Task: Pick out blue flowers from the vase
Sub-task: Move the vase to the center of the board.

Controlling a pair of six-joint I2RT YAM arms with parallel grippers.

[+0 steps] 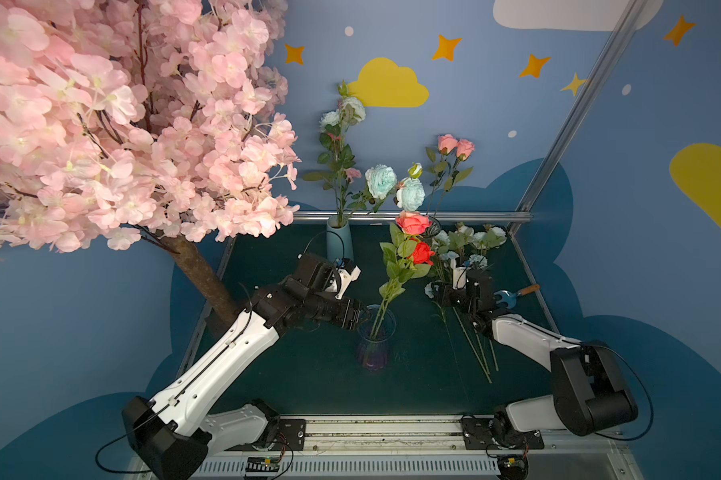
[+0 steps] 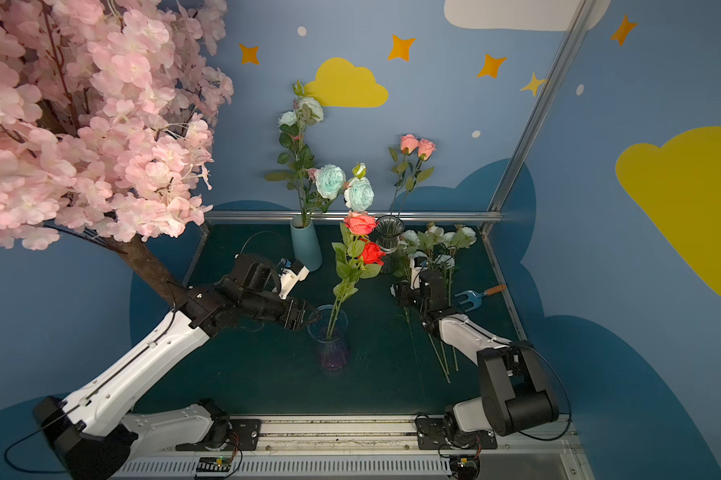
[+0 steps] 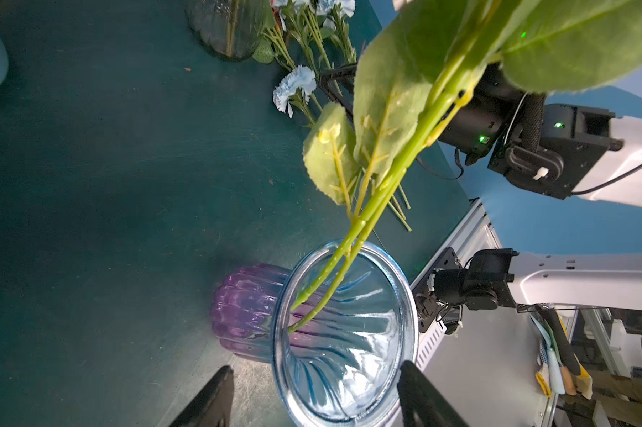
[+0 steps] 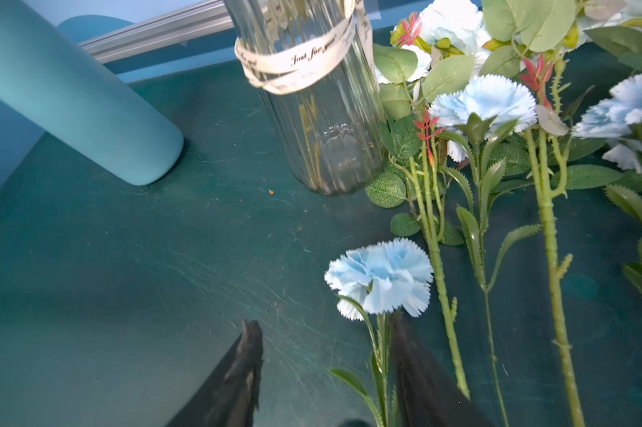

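Roughly, near the end.

Left wrist view: left claw [image 3: 315,368] is spread, one finger on either side of the mouth of the glass vase [image 3: 367,332], with no squeeze on the glass that I can make out. Just beyond the claw, inside the vase, stand only two green stems [image 3: 321,273], with no blue head among them.

Right wrist view: right claw [image 4: 323,325] is spread and pinching nothing. One blue flower [image 4: 382,277] lies on the desk [image 4: 127,258], its stem between the fingers and close against one of them. More blue flowers [image 4: 486,100] lie on the desk beyond and to the side of that claw.

Top view: the stems by the left claw carry red and salmon roses [image 1: 412,223].

Judgement — this vase looks cleared of blue. The teal vase [image 1: 340,245], well beyond the left claw, holds blue heads [image 1: 380,180] — whether it counts, I cannot tell.
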